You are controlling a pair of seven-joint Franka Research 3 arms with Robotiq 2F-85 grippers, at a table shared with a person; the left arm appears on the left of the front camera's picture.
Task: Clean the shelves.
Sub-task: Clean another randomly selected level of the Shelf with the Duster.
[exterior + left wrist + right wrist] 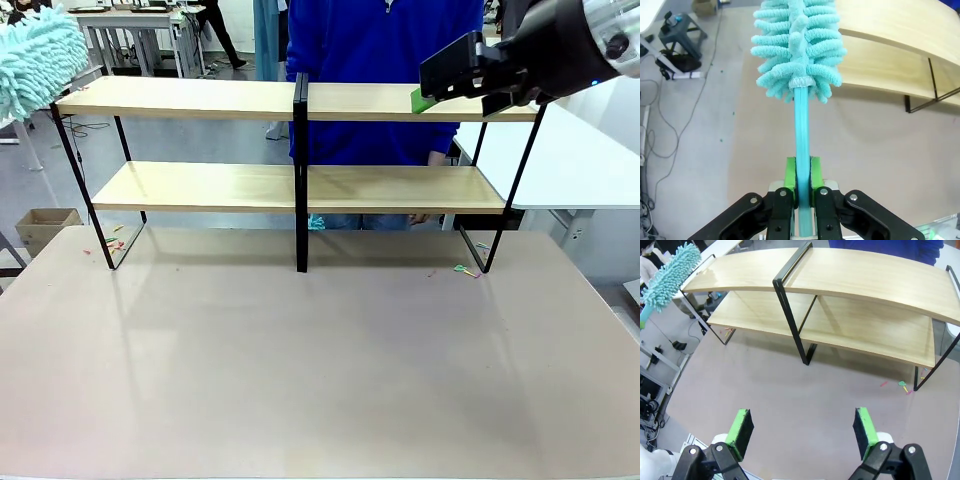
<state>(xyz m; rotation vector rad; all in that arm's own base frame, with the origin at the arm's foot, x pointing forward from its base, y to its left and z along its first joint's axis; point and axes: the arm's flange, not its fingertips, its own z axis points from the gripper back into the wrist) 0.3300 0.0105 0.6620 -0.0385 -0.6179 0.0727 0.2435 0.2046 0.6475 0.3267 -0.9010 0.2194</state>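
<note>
left gripper point(804, 172): green pads pressed together on the teal stick of the duster point(797, 50), pinching it near the bottom end. The fluffy head sits well out ahead of the fingertips. I read that low grip as deliberate: it gives long reach, so the wrist need not come near the boards.

shelves point(900, 55): ahead of this gripper and off to the side of the duster head. The head is near the end of the top board, at about its height. I can't tell if the fibres touch the wood; it looks just off to me.

right gripper point(802, 430): fingers spread wide, nothing between the pads. It hangs above the table point(320, 380), with the shelves ahead of it and lower. In the front view it's up by the other end of the top board. My guess is it's parked clear of the sweep path, or ready to steady the frame.

A few coloured scraps point(902, 385) lie on the table ahead of the right gripper, beside a frame foot. A person point(385, 60) in blue stands beyond the shelves, on the far side from both grippers.

My read: wiping looks done. The next move is to take the head away from the shelves, out to the left. The central post splits each board, so each one needed two passes. The thin frame may slide if I push sideways too hard.
</note>
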